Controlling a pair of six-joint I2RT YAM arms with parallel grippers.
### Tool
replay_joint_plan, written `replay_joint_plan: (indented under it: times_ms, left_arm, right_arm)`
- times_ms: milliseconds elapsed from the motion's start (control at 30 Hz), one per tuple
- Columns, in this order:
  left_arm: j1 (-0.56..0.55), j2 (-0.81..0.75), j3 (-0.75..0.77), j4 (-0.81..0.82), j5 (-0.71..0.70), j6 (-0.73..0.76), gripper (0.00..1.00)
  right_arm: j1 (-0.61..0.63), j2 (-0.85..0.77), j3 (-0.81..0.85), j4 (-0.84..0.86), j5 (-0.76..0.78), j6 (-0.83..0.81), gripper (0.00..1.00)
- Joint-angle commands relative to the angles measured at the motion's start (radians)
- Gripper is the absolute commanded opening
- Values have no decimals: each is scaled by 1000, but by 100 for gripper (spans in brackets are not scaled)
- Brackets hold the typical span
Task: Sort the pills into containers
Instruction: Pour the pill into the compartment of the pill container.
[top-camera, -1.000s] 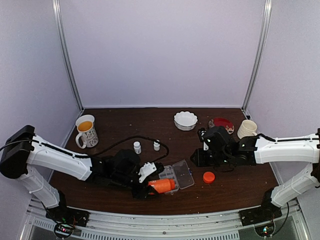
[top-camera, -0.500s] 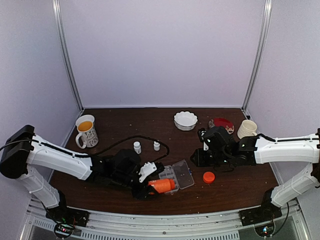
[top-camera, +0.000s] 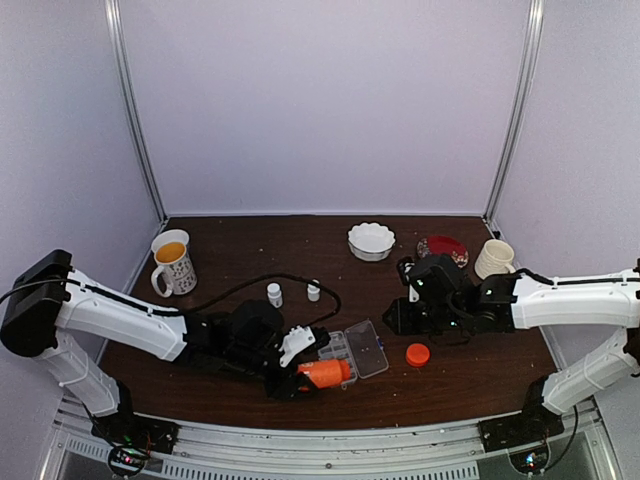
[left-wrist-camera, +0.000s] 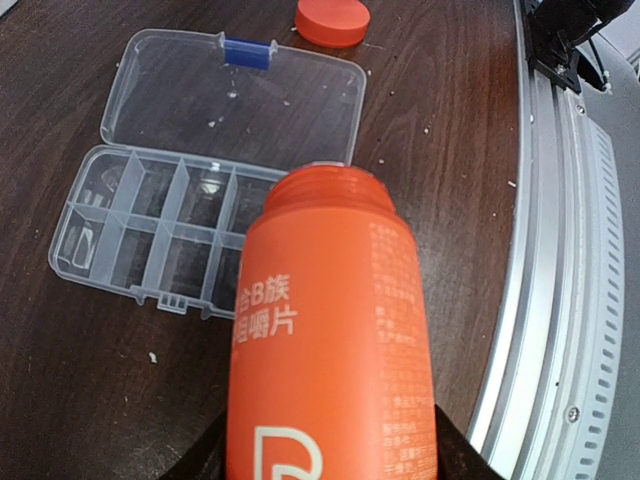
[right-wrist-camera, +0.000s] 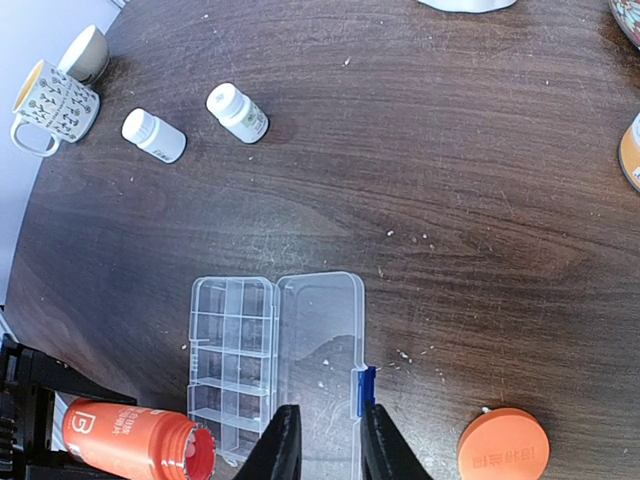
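My left gripper (left-wrist-camera: 335, 455) is shut on the orange bottle (left-wrist-camera: 330, 340), which lies tipped on its side. Its open mouth (right-wrist-camera: 192, 458) points at the near end of the clear organiser's cells (right-wrist-camera: 232, 350), the containers. Something pale, perhaps pills, shows inside the mouth. The cells look bare. The lid (right-wrist-camera: 320, 340) lies flat and open, with a blue latch (right-wrist-camera: 366, 390) and a few white crumbs on it. My right gripper (right-wrist-camera: 325, 440) hovers over the lid's near end. Its fingers stand a narrow gap apart with nothing between them. In the top view the bottle (top-camera: 325, 372) lies left of the organiser (top-camera: 355, 350).
The orange cap (right-wrist-camera: 502, 455) lies right of the organiser. Two small white bottles (right-wrist-camera: 153, 135) (right-wrist-camera: 237, 111) stand behind it. A mug (top-camera: 172, 262), white bowl (top-camera: 371, 240), red dish (top-camera: 443, 246) and cream cup (top-camera: 493, 257) line the back. A metal rail (left-wrist-camera: 560, 300) edges the front.
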Motion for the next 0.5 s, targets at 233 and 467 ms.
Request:
replay_joint_plan:
  times_ms: [233,467]
  left_arm:
    - [-7,-57,13,19,-73,24,0]
    - [-7,-50,17,51,-12,24,0]
  right_arm:
    - [-9,-25,-10,-1,21,6,21]
    - [-8,-26,-13,4,19,9,21]
